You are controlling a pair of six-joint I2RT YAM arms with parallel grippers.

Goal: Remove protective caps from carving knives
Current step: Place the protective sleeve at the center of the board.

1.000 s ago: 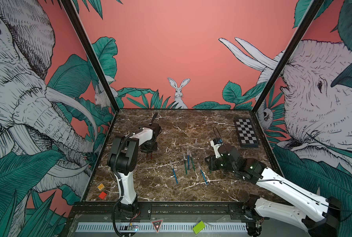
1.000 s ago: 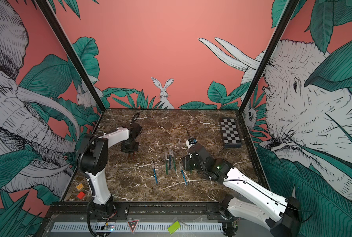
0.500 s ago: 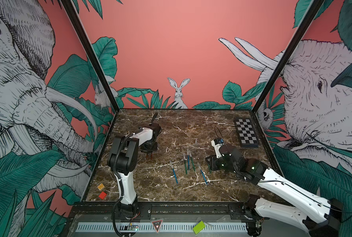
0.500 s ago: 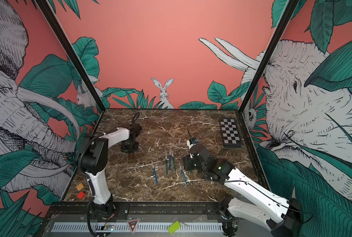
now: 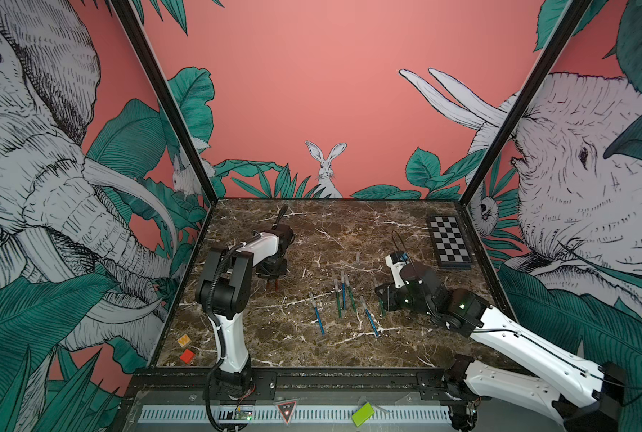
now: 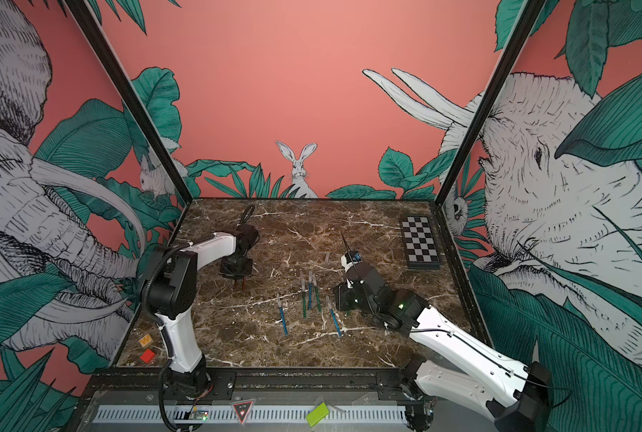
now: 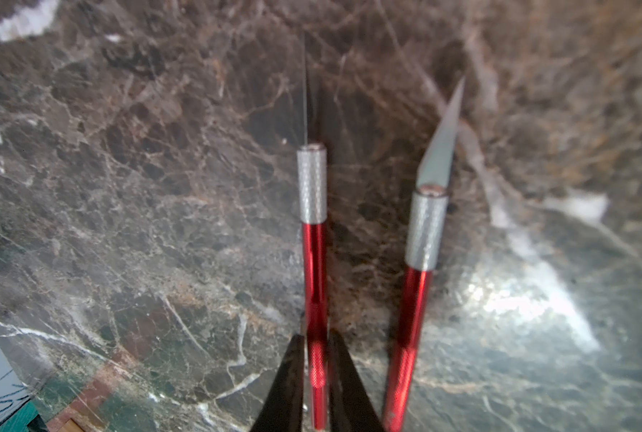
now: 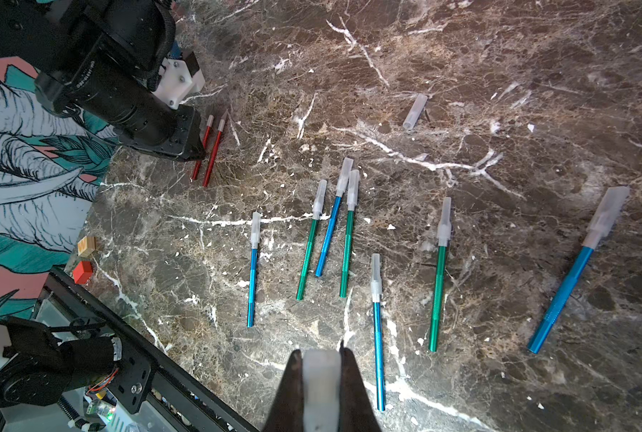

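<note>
Two red carving knives lie side by side on the marble with bare blades. My left gripper (image 7: 315, 342) is just opening around the handle of one red knife (image 7: 313, 262), low over the table; the other red knife (image 7: 416, 299) lies beside it, untouched. In both top views the left gripper (image 5: 272, 286) (image 6: 239, 286) points down at the left-middle. My right gripper (image 8: 321, 355) (image 5: 381, 299) is shut on a translucent protective cap (image 8: 321, 389), above several capped blue and green knives (image 8: 345, 232). A loose cap (image 8: 415, 111) (image 5: 357, 257) lies farther back.
A black-and-white checkerboard (image 5: 449, 243) lies at the back right. A small orange block (image 5: 183, 340) and a red block (image 5: 187, 355) sit at the front left corner. A black frame rail (image 5: 312, 374) borders the front edge, and patterned walls enclose the other sides.
Both arms stay almost where they were; the right arm has only crept slightly. Nothing on the table has moved.
</note>
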